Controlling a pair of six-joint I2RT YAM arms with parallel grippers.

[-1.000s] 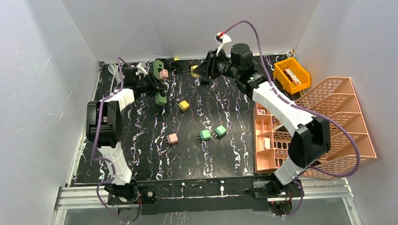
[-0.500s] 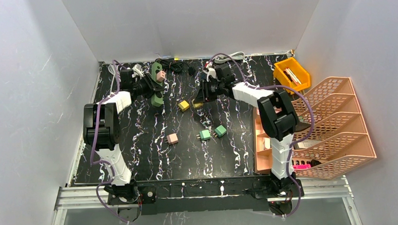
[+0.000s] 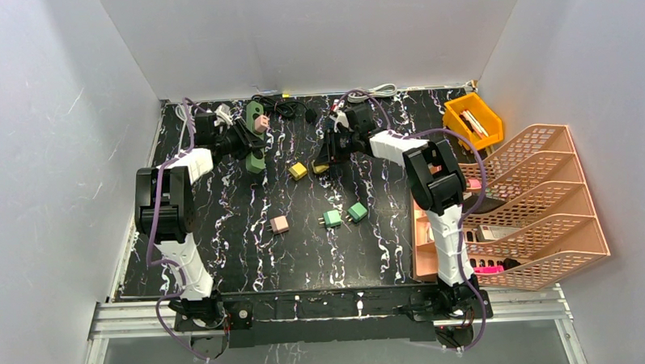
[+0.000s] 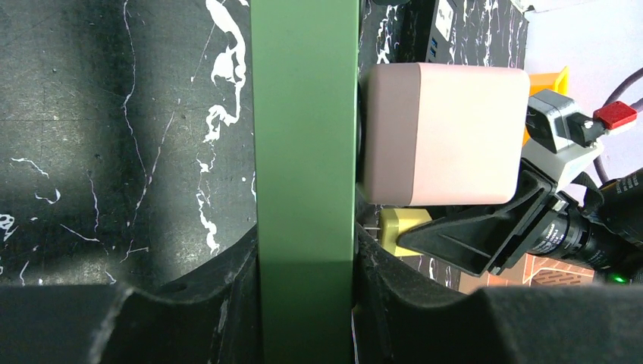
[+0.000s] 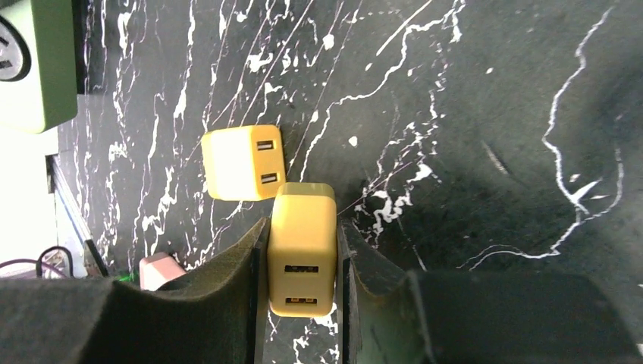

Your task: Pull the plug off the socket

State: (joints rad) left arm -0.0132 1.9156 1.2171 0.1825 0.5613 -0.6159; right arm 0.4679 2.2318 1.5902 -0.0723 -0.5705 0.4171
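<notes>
My left gripper (image 3: 238, 141) is shut on a green socket strip (image 3: 256, 157), held on edge over the back left of the table. In the left wrist view my left gripper (image 4: 305, 303) clamps the strip (image 4: 303, 152), and a pink plug (image 4: 443, 133) sits plugged into its right face; this plug also shows in the top view (image 3: 264, 122). My right gripper (image 3: 322, 161) is low at the table, shut on a yellow plug (image 5: 302, 246). A second yellow plug (image 5: 243, 163) lies right beside it, also visible from above (image 3: 298, 171).
Two green plugs (image 3: 332, 218) (image 3: 357, 211) and a loose pink plug (image 3: 279, 225) lie mid-table. An orange divided tray (image 3: 434, 227), a pink rack (image 3: 546, 198) and a yellow bin (image 3: 472, 120) stand on the right. Cables (image 3: 284, 106) lie along the back wall.
My right arm has come down from high at the back to the table with the yellow plug, beside the other yellow plug. The left gripper and socket strip shifted only slightly.
</notes>
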